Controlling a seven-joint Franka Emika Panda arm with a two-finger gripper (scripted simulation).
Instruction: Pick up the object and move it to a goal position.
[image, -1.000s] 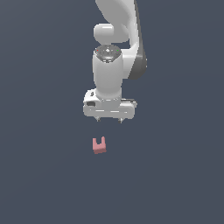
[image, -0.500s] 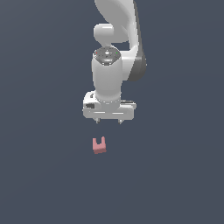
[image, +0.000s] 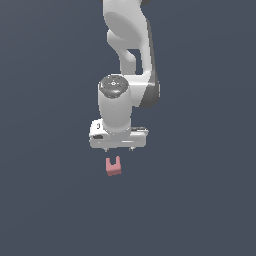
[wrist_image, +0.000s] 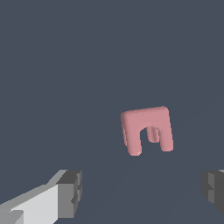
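arm's white gripper (image: 118, 148) has dropped lower, centre frame | jaws wide apart, holding nothing | small matte pink U-shaped block (image: 113, 166) just below, grab looks close

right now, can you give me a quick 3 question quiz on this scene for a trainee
1. True or false: the pink U-shaped block is clamped between the fingers.
2. Multiple choice: in the exterior view, the block sits A) on top of the arm's wrist, B) just below the white gripper, C) far off toward the exterior view's right edge.
3. Fill in: in the wrist view the two fingers stand wide apart, so the gripper is ____.

Key:
1. False. The block lies apart from both fingers, untouched.
2. B.
3. open.
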